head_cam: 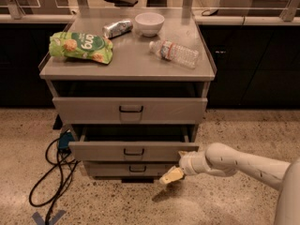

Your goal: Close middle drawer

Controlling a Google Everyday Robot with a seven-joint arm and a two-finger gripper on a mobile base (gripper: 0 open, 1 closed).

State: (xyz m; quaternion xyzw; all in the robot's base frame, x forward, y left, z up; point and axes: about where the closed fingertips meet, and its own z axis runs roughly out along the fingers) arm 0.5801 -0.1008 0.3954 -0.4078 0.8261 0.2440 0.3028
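Speckled stone floor (pixel 220 210) runs under a grey metal cabinet (pixel 126 71) that stands against a dark counter front. On the cabinet's flat top you see a green snack bag (pixel 80 47) at the left, a crushed can (pixel 117 28) lying beside a white bowl (pixel 149 22) at the back, and a clear water bottle (pixel 174 54) on its side at the right. Below the top drawer (pixel 93 110) with its larger black handle, the middle drawer (pixel 103 151) stands pulled out, with a dark opening showing behind its low front and its small pull in the centre. The lowest drawer (pixel 108 169) sits just under it, set further back. Your gripper (pixel 172 176) is low at the right, just below the right end of the middle drawer's front and in front of the lowest drawer's right end. It is open, but you cannot tell whether it touches the drawer. The white arm (pixel 243 165) reaches in from the lower right edge. At the left, a black cable (pixel 51 182) loops over the floor beside the cabinet, near a blue tape mark (pixel 47 218).
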